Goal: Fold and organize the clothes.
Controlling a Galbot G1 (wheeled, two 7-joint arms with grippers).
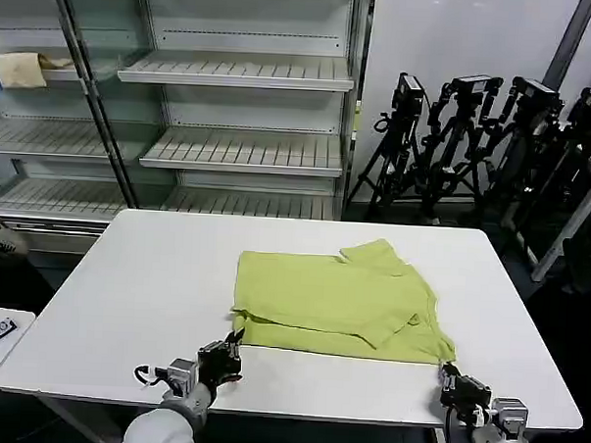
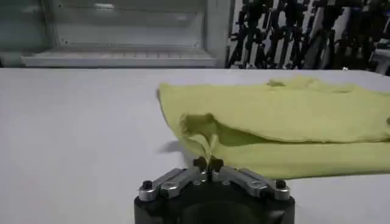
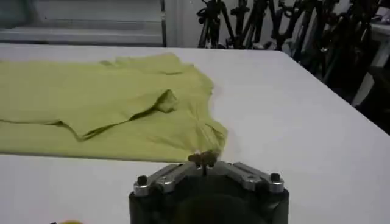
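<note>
The lime T-shirt (image 1: pixel 336 302) lies half folded near the bench's (image 1: pixel 125 302) front edge, and the left claw (image 1: pixel 233 343) and right claw (image 1: pixel 446 373) each pinch one of its front corners.

The T-shirt (image 1: pixel 336 304) at the centre of the head view is made of soft, matt lime cloth, creased where it is folded. The table (image 1: pixel 125 302) under it is finished in a smooth, matt white surface. The left gripper (image 2: pixel 208 163) and right gripper (image 3: pixel 203 159) are built of matt black parts with brushed grey metal links. Slatted white shelves (image 1: pixel 238 72) fill the upper left.
</note>
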